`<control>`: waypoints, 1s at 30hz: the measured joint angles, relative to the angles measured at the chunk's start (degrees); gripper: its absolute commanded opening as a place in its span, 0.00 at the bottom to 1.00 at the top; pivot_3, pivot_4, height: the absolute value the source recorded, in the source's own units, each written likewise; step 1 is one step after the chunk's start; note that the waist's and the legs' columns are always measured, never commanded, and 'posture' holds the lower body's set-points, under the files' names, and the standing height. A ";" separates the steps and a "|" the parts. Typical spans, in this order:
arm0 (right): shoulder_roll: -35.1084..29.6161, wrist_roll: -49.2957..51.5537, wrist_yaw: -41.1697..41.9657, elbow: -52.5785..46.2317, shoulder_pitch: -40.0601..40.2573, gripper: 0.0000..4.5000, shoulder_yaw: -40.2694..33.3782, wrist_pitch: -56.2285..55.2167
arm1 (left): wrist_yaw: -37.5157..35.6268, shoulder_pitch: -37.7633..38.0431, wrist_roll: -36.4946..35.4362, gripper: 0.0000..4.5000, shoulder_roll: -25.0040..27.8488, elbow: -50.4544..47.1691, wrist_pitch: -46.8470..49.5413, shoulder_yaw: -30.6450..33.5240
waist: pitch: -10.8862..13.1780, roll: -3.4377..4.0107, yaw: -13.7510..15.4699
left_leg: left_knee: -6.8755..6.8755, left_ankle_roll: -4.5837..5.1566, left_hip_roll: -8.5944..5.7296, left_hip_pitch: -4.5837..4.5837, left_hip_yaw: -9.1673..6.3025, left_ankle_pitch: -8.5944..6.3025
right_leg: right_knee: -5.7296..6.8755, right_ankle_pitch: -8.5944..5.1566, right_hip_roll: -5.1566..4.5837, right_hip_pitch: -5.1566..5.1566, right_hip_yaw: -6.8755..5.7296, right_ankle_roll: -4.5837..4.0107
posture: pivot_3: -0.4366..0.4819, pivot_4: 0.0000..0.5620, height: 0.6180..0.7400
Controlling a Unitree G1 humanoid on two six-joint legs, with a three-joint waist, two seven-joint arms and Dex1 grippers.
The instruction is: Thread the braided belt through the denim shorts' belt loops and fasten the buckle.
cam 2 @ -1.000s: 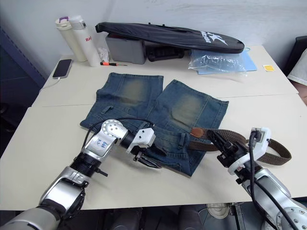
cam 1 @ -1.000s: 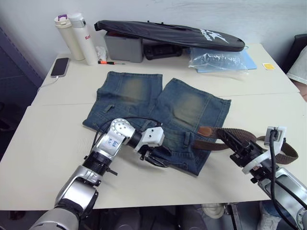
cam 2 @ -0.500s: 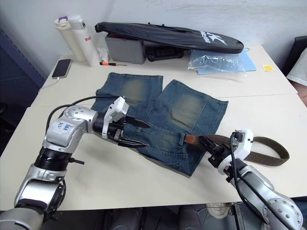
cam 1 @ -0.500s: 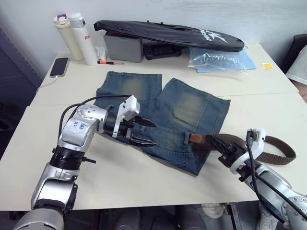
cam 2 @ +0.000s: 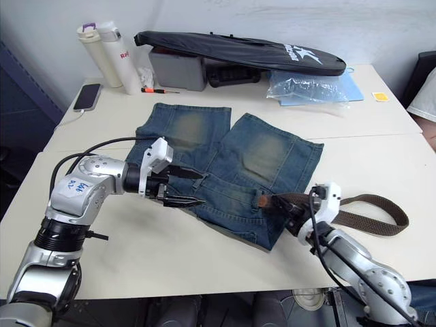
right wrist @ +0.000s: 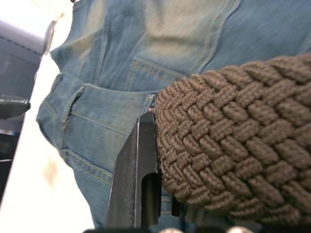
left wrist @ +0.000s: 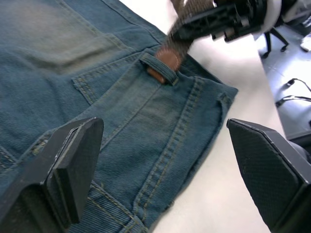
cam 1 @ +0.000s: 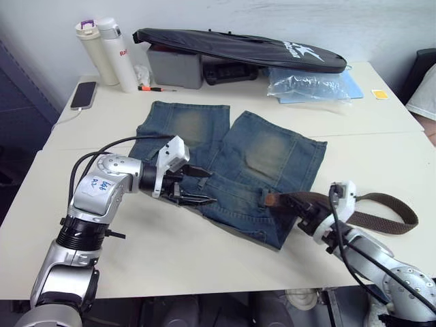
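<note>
Right gripper (cam 2: 294, 219) jaws pinch the floppy braided belt (cam 2: 368, 221) behind its tip at a belt loop (left wrist: 159, 67); left gripper (cam 1: 196, 187) jaws spread over limp denim shorts (cam 1: 269, 153); grip near the tip.

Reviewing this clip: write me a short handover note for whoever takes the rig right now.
Left gripper: open, empty, poised over the denim shorts near the waistband.
Right gripper: shut on the braided belt, close behind its leather tip.
Shorts lie flat on the table, waistband toward the robot.
Done: the belt's tip is poked into one belt loop.
The rest of the belt trails across the table to the robot's right.
Left: pull it through, thread the other loops, fasten the buckle, which I cannot make out.
</note>
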 measured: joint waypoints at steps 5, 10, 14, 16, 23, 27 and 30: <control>4.71 -6.18 2.55 5.37 -4.49 0.00 2.54 0.01 | 2.55 0.24 -0.32 0.99 -0.72 -1.53 0.90 -0.18 | -0.04 -0.05 -0.21 | -0.02 -0.02 0.00 0.02 0.00 0.01 | 0.22 0.00 0.02 -0.01 0.00 0.01 | 0.48 0.27 1.00; 7.59 -10.49 4.33 8.12 -6.26 0.20 2.59 0.06 | 3.91 0.25 -0.35 1.00 -1.91 -2.14 1.30 -0.87 | -0.07 -0.10 -0.66 | -0.03 -0.03 0.01 0.02 -0.01 0.02 | 0.32 0.01 0.02 -0.01 0.00 0.01 | 0.48 0.27 1.00; 9.28 -10.67 4.48 7.12 -5.10 0.58 1.46 0.13 | 4.42 0.21 -0.35 1.00 -2.25 -2.20 1.33 -1.45 | -0.08 -0.12 -1.02 | -0.03 -0.05 0.01 0.01 -0.02 0.03 | 0.33 0.01 0.01 -0.01 0.00 0.02 | 0.48 0.27 1.00; 9.28 -10.73 4.13 5.44 -3.92 0.80 0.67 0.19 | 4.46 0.20 -0.35 1.00 -2.41 -2.19 1.31 -2.18 | -0.08 -0.13 -0.93 | -0.03 -0.05 0.00 0.01 -0.02 0.03 | 0.32 0.01 -0.01 0.00 0.00 0.02 | 0.48 0.27 1.00; 12.32 -4.09 1.69 -0.16 5.16 0.80 -5.24 -0.86 | 3.06 -0.76 -0.18 1.00 -2.67 -0.84 -0.30 -4.61 | -0.10 -0.16 -0.84 | -0.03 -0.07 -0.02 0.01 -0.02 0.02 | 0.26 0.01 -0.02 0.01 0.01 0.02 | 0.48 0.27 1.00; 14.86 -1.03 0.31 -1.04 7.27 0.80 -6.25 -2.36 | 2.47 -3.14 0.07 1.00 -3.54 1.25 -1.76 -5.40 | -0.11 -0.14 -1.11 | -0.04 -0.07 -0.01 0.03 -0.03 0.02 | 0.14 0.00 -0.01 0.00 0.01 0.01 | 0.48 0.27 1.00; 16.40 0.52 -0.46 -1.41 8.09 0.80 -6.67 -3.73 | 2.13 -3.69 0.11 1.00 -4.24 1.70 -2.31 -5.87 | -0.11 -0.14 -1.21 | -0.06 -0.07 0.00 0.02 -0.03 0.02 | 0.17 0.00 0.00 -0.01 0.01 0.01 | 0.48 0.27 1.00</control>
